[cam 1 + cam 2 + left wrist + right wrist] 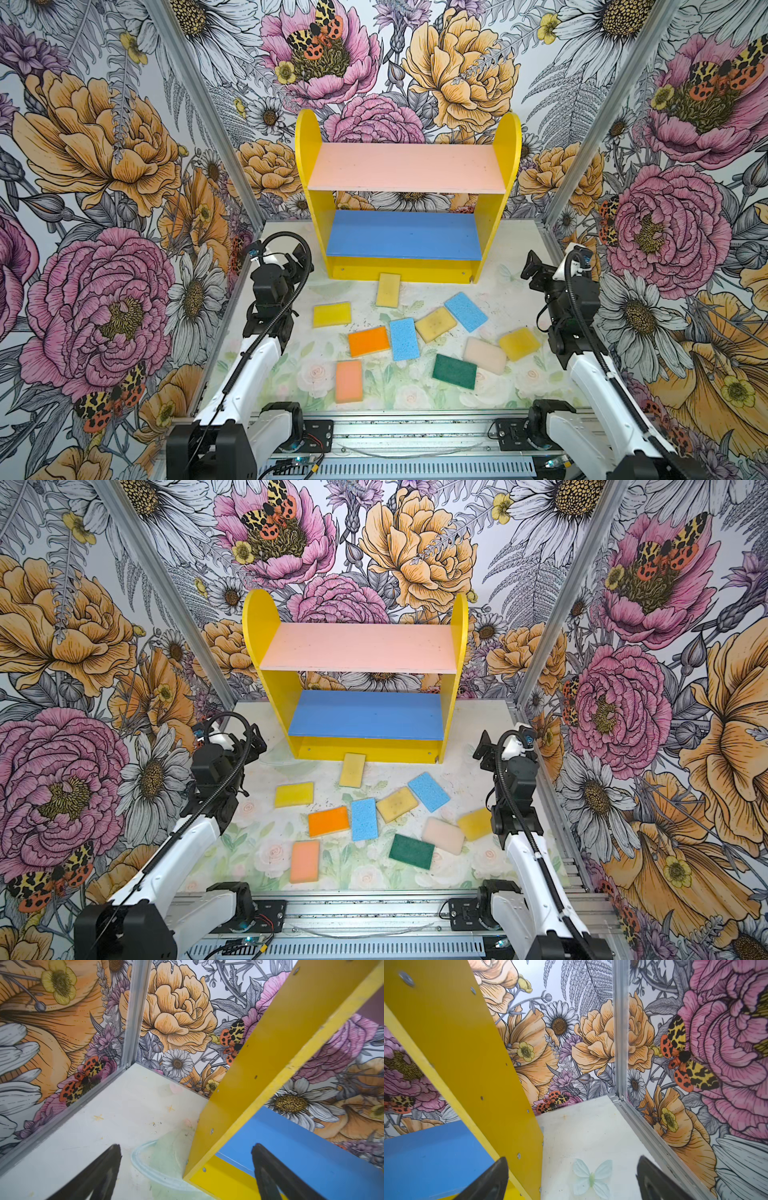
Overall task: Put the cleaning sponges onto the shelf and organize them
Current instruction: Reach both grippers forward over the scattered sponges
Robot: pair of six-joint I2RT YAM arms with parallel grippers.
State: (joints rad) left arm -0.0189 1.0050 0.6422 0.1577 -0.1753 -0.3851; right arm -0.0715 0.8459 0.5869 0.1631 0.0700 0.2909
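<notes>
The shelf (pixel 309 166) stands at the back with a bare pink upper board (pixel 407 168) and a bare blue lower board (pixel 405 235). Several cleaning sponges lie flat on the mat in front of it, among them a yellow one (pixel 388 289), a light blue one (pixel 404 338), an orange one (pixel 368 341), a cream one (pixel 485 355), a dark green one (pixel 454 371) and a peach one (pixel 348 381). My left gripper (pixel 187 1147) is open and empty near the shelf's left foot. My right gripper (pixel 573 1158) is open and empty beside the shelf's right panel (pixel 471 1059).
Floral walls with metal corner posts (pixel 195 104) close in the back and both sides. The left arm (pixel 270 286) and right arm (pixel 573 291) stand at the mat's two side edges. A metal rail (pixel 415 432) runs along the front.
</notes>
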